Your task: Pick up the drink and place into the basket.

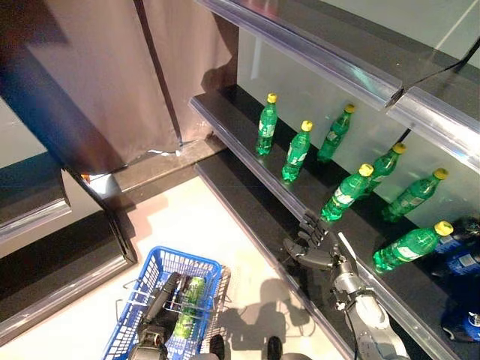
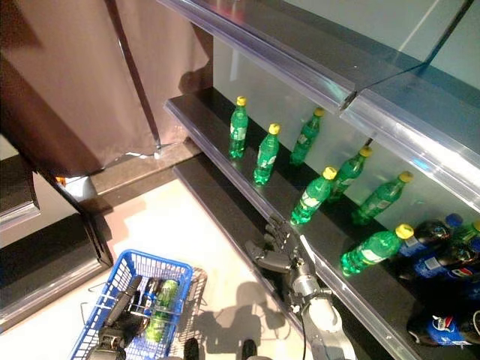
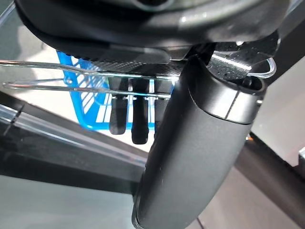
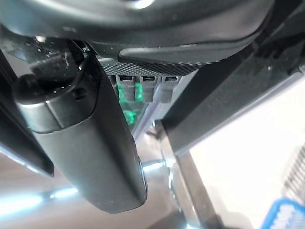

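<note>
Right hand (image 1: 311, 241): fingers relaxed, empty, at shelf edge (image 1: 264, 180).
Nearest bottle (image 1: 343, 193): just beyond fingertips, neck leaning away.
Left hand (image 1: 159, 309): curled round basket (image 1: 142, 277) handle.

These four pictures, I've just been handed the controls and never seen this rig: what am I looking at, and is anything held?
A humanoid robot faces a store shelf. The two wide pictures come from its head, looking down; the two close ones sit on its wrists. Green bottles stand on the shelf. The right hand is raised at the shelf edge near one bottle, fingers straight, holding nothing. The left hand carries the blue basket by its wire handle; one green bottle already lies inside.
</note>
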